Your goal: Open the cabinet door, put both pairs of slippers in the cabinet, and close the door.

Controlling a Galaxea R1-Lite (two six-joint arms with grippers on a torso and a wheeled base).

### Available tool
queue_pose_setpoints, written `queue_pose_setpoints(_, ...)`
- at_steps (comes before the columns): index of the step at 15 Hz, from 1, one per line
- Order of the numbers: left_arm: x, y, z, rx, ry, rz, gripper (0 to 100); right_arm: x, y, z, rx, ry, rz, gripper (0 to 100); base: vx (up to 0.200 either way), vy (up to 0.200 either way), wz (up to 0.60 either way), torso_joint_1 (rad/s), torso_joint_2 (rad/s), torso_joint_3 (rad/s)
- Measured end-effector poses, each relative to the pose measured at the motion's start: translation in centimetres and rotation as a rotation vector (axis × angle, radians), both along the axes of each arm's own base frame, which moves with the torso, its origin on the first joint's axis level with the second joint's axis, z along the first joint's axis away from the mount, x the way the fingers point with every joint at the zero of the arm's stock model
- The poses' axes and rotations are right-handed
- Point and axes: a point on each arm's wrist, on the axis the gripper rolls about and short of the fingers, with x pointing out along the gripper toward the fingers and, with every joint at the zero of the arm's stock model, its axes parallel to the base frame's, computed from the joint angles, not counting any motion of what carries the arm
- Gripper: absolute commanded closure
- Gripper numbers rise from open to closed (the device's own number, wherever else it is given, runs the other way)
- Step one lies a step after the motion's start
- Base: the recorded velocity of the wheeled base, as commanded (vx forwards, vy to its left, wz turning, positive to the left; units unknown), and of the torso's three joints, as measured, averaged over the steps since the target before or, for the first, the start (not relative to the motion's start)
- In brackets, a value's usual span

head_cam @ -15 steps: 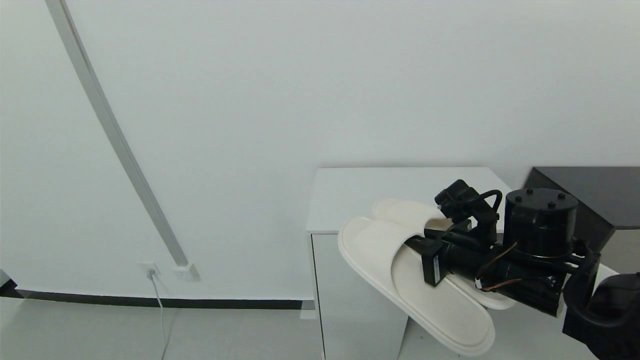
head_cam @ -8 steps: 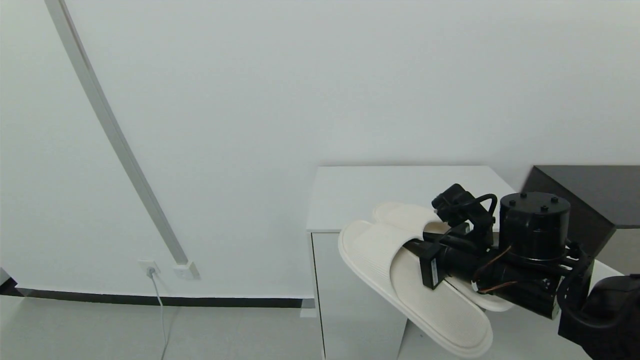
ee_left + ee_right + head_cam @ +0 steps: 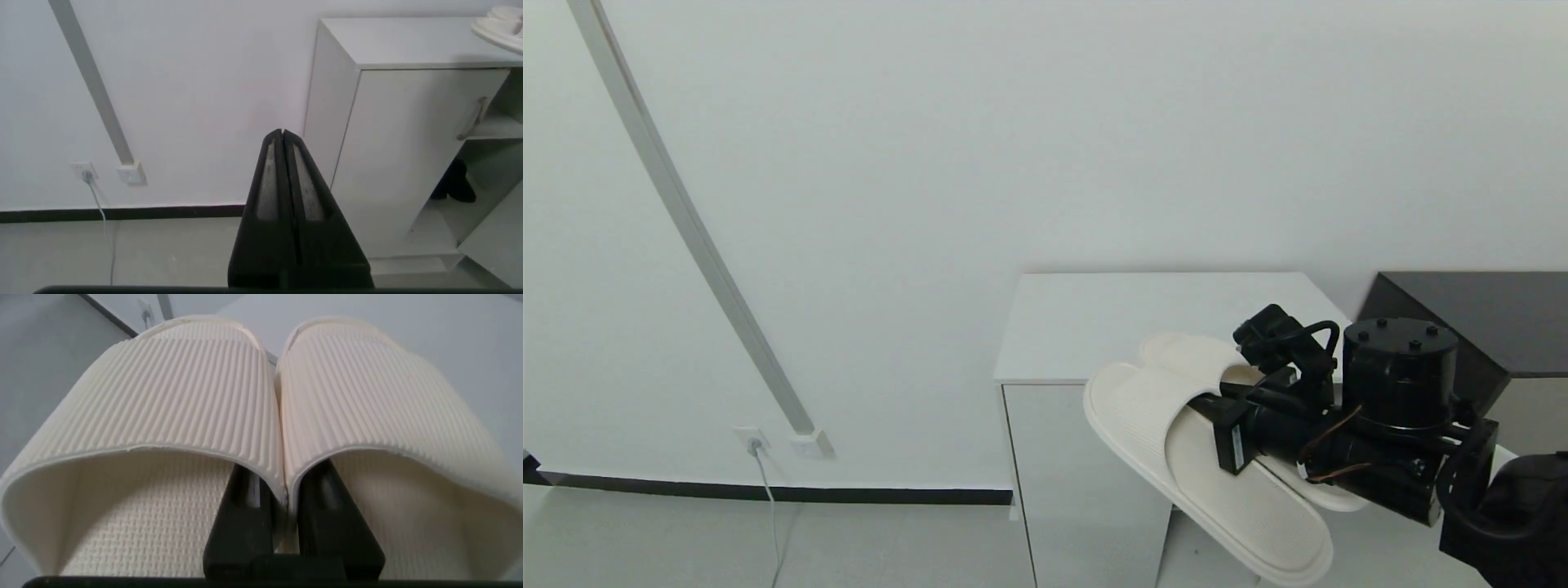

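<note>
Head high, facing wall (image 3: 1013,122); left wrist low; both share cabinet (image 3: 1135,318).

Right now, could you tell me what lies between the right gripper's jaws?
The right gripper pinches the touching inner sides of both slippers, one jaw inside each; the right wrist view shows it.

The right arm (image 3: 1380,478) is matte black. A squat cylindrical housing (image 3: 1401,380) carries four small screws (image 3: 1380,323) on its flat top. Thin copper-brown cables (image 3: 1327,429) run below it, and a black hose (image 3: 1327,327) loops above. A white label (image 3: 1232,447) marks one square block. The left gripper (image 3: 282,135) has long black fingers (image 3: 265,184) with grey inset pads.
</note>
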Motion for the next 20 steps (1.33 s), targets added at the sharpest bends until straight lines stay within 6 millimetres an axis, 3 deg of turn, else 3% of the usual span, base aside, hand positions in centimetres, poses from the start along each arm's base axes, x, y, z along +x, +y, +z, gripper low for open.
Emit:
queue_pose_setpoints(12, 0.0, 0.0, 0.01, 0.001, -0.001, -0.001, 100, -0.58, -0.39, -0.29, -0.008, 0.013, 0.003, 100, 0.0, -0.2, 0.0, 0.002, 0.0, 0.001)
queue_pose_setpoints(20, 0.0, -0.01, 0.01, 0.0, -0.001, -0.002, 100, -0.68, -0.53, -0.39, -0.003, 0.017, 0.008, 100, 0.0, 0.0, 0.0, 0.0, 0.0, 0.0)
